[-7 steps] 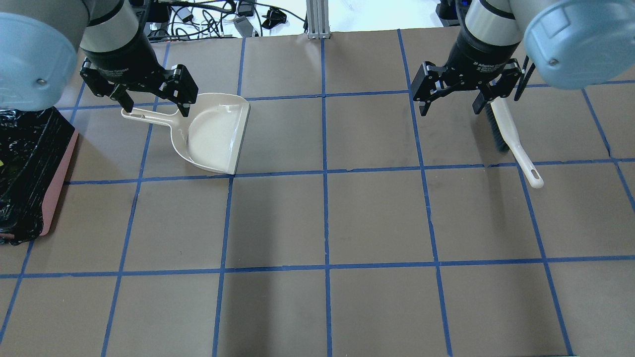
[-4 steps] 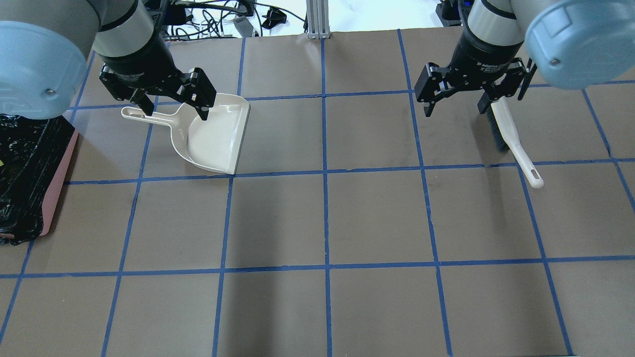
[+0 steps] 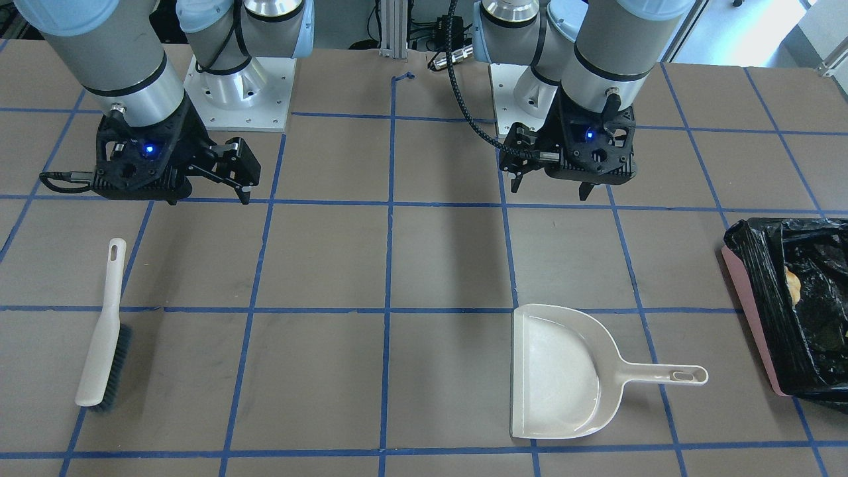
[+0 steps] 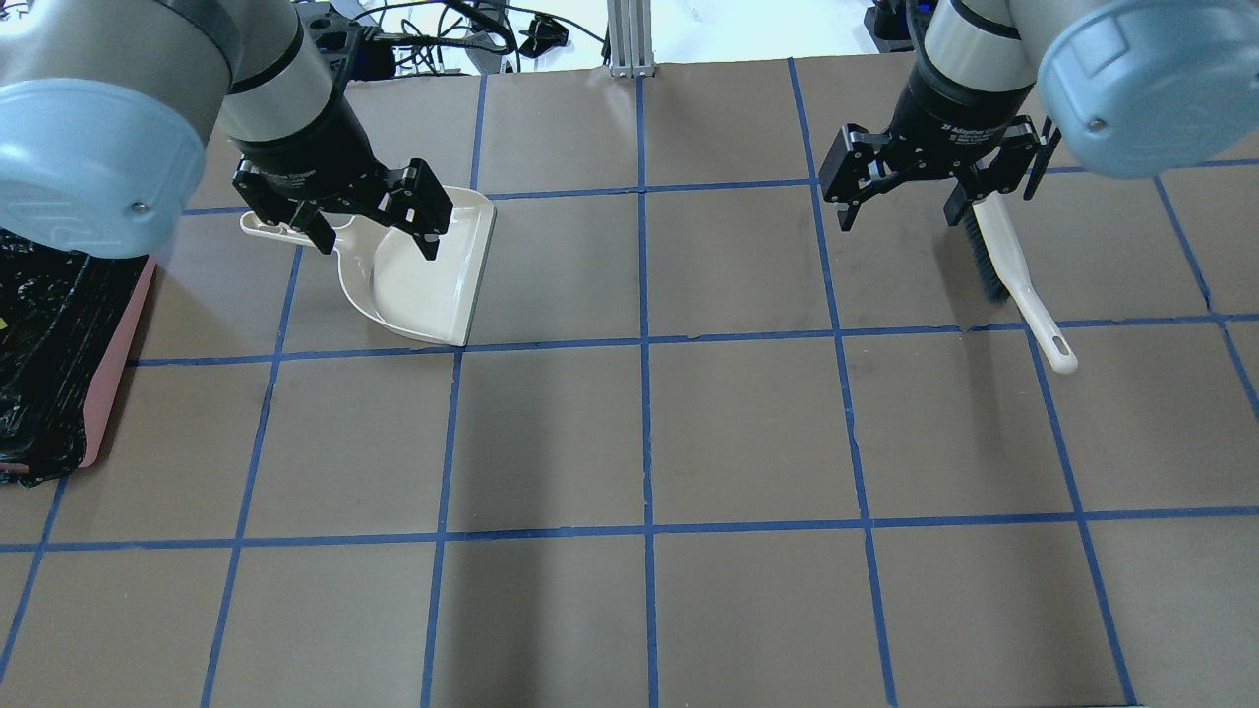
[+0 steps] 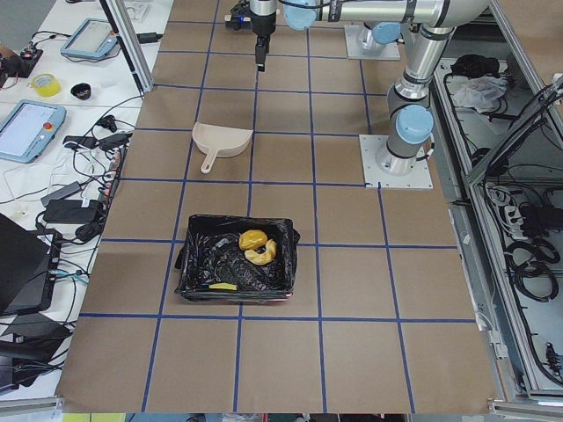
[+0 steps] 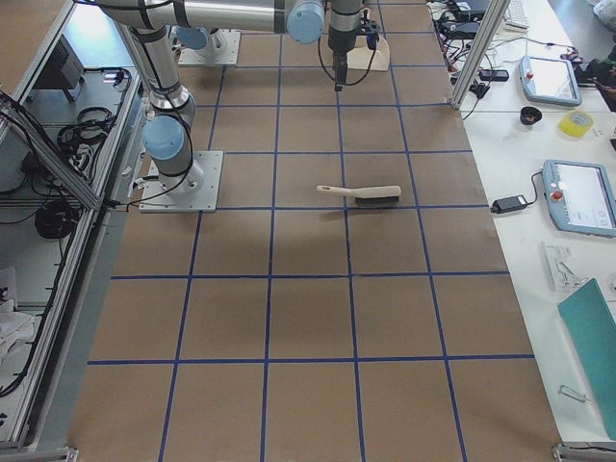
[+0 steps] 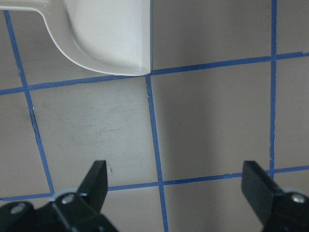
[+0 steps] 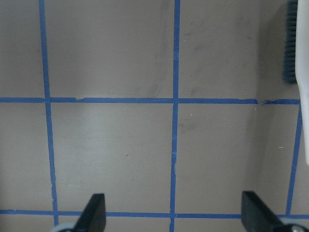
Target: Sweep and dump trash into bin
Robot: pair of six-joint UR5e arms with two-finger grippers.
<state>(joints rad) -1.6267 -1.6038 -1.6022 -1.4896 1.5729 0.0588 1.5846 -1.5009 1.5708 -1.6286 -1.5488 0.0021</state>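
Note:
The bin (image 5: pixel 188 264), pink-sided with a black bag, holds the trash: an orange-brown lump (image 5: pixel 252 238), a cream crescent rind (image 5: pixel 265 254) and a yellow scrap (image 5: pixel 223 286). The bin sits at the table's left edge in the overhead view (image 4: pixel 113 364). My left gripper (image 4: pixel 374 241) is open and empty, hovering above bare table beside the beige dustpan (image 4: pixel 423 285), which lies flat on the table. My right gripper (image 4: pixel 898 218) is open and empty, just left of the beige hand brush (image 4: pixel 1013 275) lying on the table. The left wrist view shows the dustpan's lip (image 7: pixel 111 34) beyond the open fingers.
Brown table with a blue tape grid. In the front-facing view the brush (image 3: pixel 103 344) lies at the left, the dustpan (image 3: pixel 563 377) right of centre, the bin (image 3: pixel 748 311) at the far right. Cables and an aluminium post (image 4: pixel 629 39) stand beyond the table's far edge.
My left gripper has moved right, over bare table beside the dustpan, staying open. The right gripper has barely moved. Dustpan and brush lie where they were.

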